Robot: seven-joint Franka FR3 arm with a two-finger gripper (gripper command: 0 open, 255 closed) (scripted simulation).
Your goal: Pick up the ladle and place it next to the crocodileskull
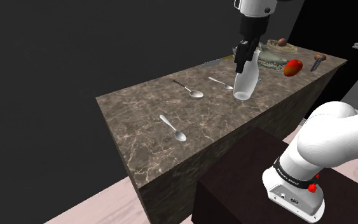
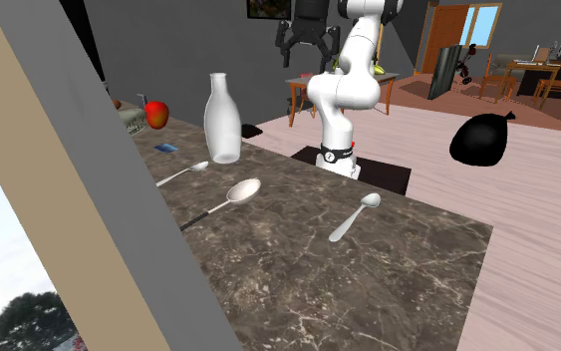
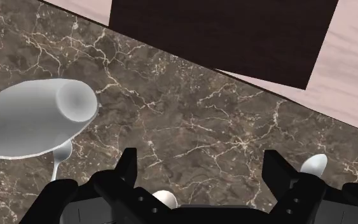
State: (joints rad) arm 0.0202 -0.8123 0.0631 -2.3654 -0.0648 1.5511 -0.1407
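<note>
Above the counter [image 1: 139,111], by the stand [image 1: 247,184]: status? —mk

Nothing done. Gripper [image 3: 200,159] hovers high, fingers [image 3: 126,170] spread wide, holding nothing. Ladle [image 1: 190,89] lies flat mid-counter, untouched. —jo

Left to do? —mk

All of it: descend, grasp, lift, carry, set down by the skull [image 1: 269,58]. —jo

Room? —mk

Near side: one spoon [image 1: 174,127] lies well apart from the ladle, bare marble around both. Farther on, another spoon [image 1: 220,83] lies just beside the bottle [image 1: 246,79]. Bottle stands upright between ladle and skull, so I'd carry high or swing round it. Far end looks tight: red fruit [image 1: 292,67] near the skull, counter edges close by. —jo
</note>
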